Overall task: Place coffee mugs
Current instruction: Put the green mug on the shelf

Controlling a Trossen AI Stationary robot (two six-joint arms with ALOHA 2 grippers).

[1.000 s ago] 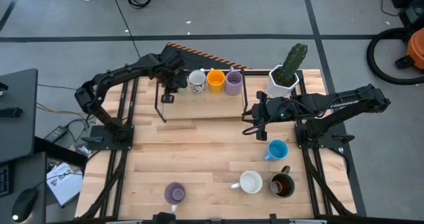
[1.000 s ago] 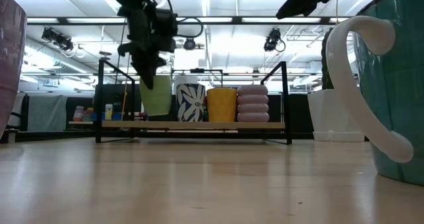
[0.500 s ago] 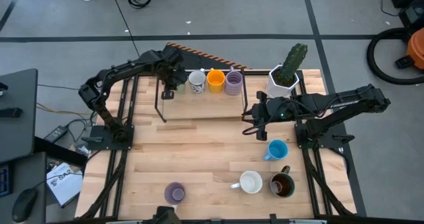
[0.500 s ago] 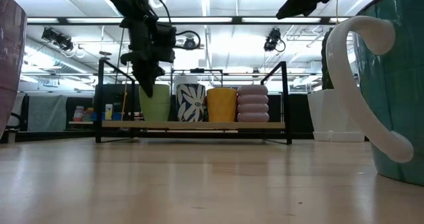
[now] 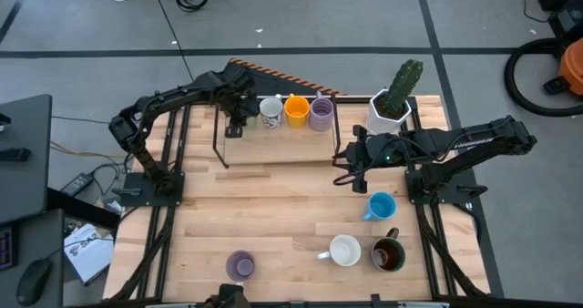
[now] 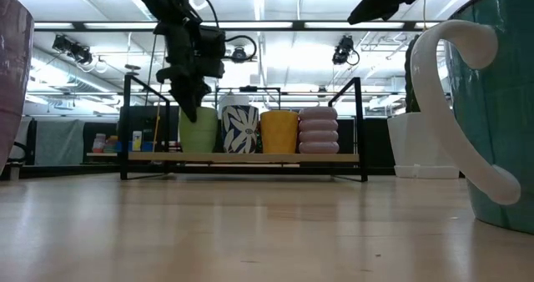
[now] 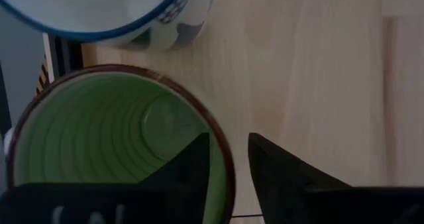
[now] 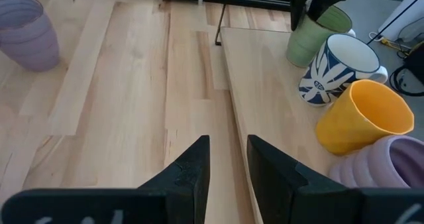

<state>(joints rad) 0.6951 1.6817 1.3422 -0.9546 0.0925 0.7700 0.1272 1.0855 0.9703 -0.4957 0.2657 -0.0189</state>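
Note:
A green mug point(image 6: 198, 130) stands upright on the wooden shelf of a black-framed rack point(image 6: 242, 158) at the table's far side. It is beside a white-and-blue mug point(image 5: 271, 110), an orange mug point(image 5: 296, 109) and a lavender mug point(image 5: 321, 113). My left gripper point(image 5: 235, 118) is above the green mug point(image 7: 112, 138) and opening at its rim. My right gripper point(image 5: 344, 162) hovers part open and empty near the rack's right end. A blue mug point(image 5: 381, 205), a white mug point(image 5: 344, 251), a dark brown mug point(image 5: 388, 254) and a second lavender mug point(image 5: 240, 265) stand on the near table. My left gripper is letting go of the green mug's rim point(image 7: 228, 168), on the side away from the white-and-blue mug. One finger point(image 7: 192, 164) is inside the mug and one point(image 7: 271, 171) is outside. The fingers come from above, pointing down. The mug stands upright with its bottom on the rack's shelf.
A white faceted pot with a green cactus point(image 5: 390, 107) stands at the rack's right end, just beyond my right gripper. The rack's black posts and top bar point(image 6: 242, 82) frame the shelf. Bare table lies between the rack and the near mugs.
My left gripper has gone down and a little toward the table's far edge with the green mug. The mug hung slightly above the shelf and now stands on it next to the white-and-blue mug.

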